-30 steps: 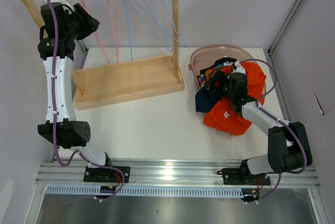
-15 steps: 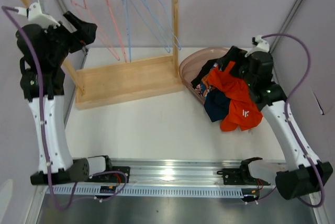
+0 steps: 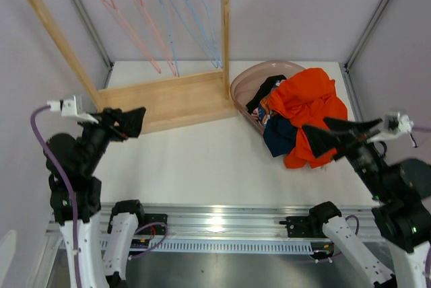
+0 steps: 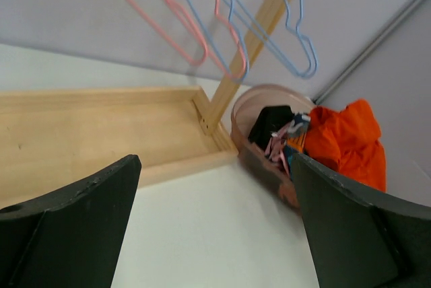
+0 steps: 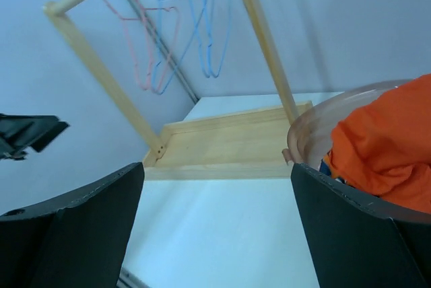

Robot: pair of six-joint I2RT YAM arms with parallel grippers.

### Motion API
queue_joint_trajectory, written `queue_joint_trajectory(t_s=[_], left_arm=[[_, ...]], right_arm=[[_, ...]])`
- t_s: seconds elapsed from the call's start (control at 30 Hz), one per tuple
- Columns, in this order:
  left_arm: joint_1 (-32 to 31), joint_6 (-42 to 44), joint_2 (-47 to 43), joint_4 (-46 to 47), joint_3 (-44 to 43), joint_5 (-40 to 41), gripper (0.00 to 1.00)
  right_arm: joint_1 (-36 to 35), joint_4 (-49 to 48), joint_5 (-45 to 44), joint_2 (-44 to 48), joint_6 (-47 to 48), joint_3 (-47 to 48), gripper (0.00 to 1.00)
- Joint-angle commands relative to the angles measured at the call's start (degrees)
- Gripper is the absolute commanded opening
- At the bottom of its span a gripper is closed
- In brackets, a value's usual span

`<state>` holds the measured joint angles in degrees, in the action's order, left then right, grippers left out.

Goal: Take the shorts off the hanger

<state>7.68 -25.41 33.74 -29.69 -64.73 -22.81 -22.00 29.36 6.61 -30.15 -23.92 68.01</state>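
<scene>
The shorts lie in a heap in and over a pink translucent basket (image 3: pixel 246 83) at the right. Bright orange shorts (image 3: pixel 306 99) are on top, navy (image 3: pixel 277 136) below them, black (image 3: pixel 266 88) at the basket's back. The left wrist view shows the orange shorts (image 4: pixel 347 143), the black shorts (image 4: pixel 273 121) and a bit of pink print (image 4: pixel 276 147). The pink and blue wire hangers (image 3: pixel 168 12) on the wooden rack are bare. My left gripper (image 3: pixel 128 124) is open and empty, raised over the table's left. My right gripper (image 3: pixel 315 126) is open and empty, raised near the heap's front.
The wooden rack's base tray (image 3: pixel 168 99) stands at the back left, its right post (image 3: pixel 224 25) next to the basket. Grey walls and metal frame bars close in both sides. The arm rail (image 3: pixel 222 221) runs along the near edge.
Both arms have drawn back toward the near edge, the left from the rack's left end, the right up from the heap. The basket and heap shifted a little left.
</scene>
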Motion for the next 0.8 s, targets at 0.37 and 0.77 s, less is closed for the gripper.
queue_joint_trajectory(t_s=[0.37, 0.77], left_arm=[[-3.5, 3.5, -21.3, -3.6, 20.2, 4.0, 0.98], [-5.7, 3.3, -23.2, -3.7, 21.7, 4.2, 0.98]], right_arm=[[2.6, 22.6, 2.3, 24.1, -1.8, 1.2, 0.99], [5.8, 30.3, 1.8, 27.9, 1.4, -0.7, 0.99]])
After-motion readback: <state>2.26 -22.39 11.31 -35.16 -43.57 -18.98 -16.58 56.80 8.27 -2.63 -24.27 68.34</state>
